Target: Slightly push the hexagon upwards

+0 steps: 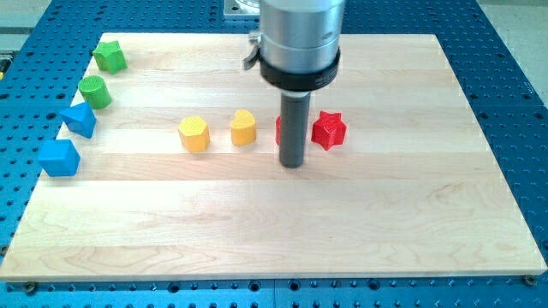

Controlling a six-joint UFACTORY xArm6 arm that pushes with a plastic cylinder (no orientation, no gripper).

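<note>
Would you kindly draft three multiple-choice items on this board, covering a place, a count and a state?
1. My tip is nearest which block?
A. green cylinder
B. the red block partly hidden behind the rod
C. blue cube

2. How many yellow blocks show?
A. one
B. two
C. four

3. The red star is:
A. stacked on another block
B. off the board
C. flat on the board

Key:
1 B: red block peeks out beside the rod.
2 B: yellow hexagon, yellow heart.
3 C: red star lies on the board.
</note>
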